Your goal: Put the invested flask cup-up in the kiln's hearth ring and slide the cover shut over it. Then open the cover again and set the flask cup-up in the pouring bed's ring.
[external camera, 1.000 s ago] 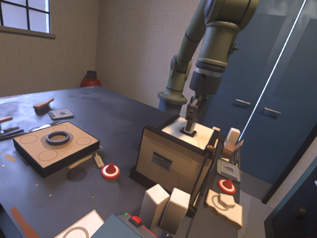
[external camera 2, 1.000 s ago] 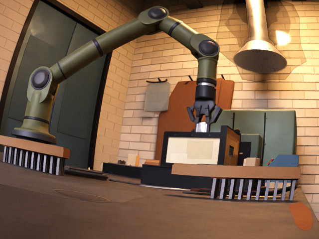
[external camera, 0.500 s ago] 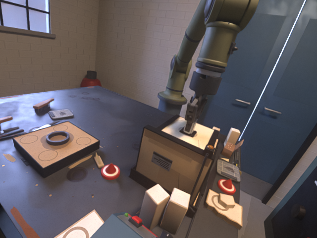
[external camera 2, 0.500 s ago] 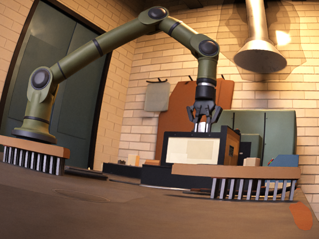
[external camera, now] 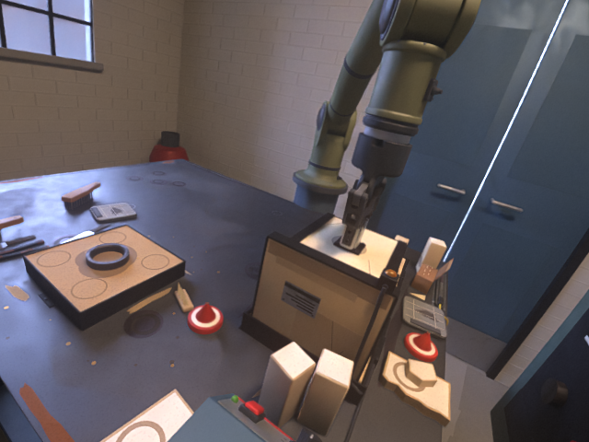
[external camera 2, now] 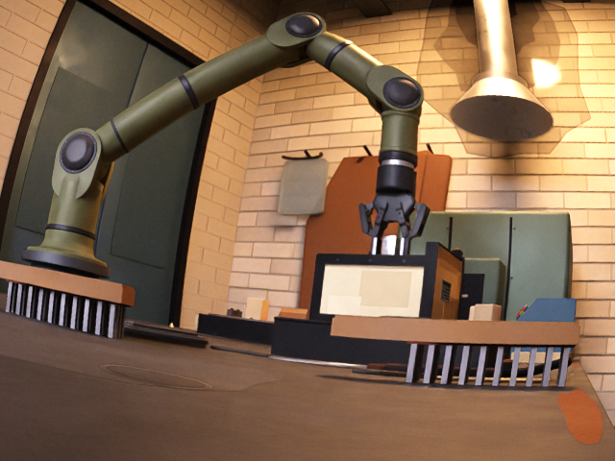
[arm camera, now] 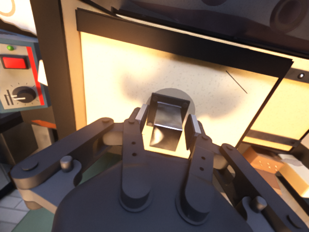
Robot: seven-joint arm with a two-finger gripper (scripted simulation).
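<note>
The flask is out of sight; the kiln's pale cover lies shut over the top. A small metal handle stands up from the middle of the cover. My gripper is open, straight above the kiln with a finger on either side of the handle, and holds nothing. The gripper reaches down onto the cover from the olive arm. The gripper shows just above the kiln's top edge. The pouring bed sits far left on the bench with a dark ring at its centre.
Blue cabinet doors stand behind the kiln. Two pale bricks stand in front of it beside a control box. Red cones sit left and right of the kiln. Brushes and tools lie at the bench's far left.
</note>
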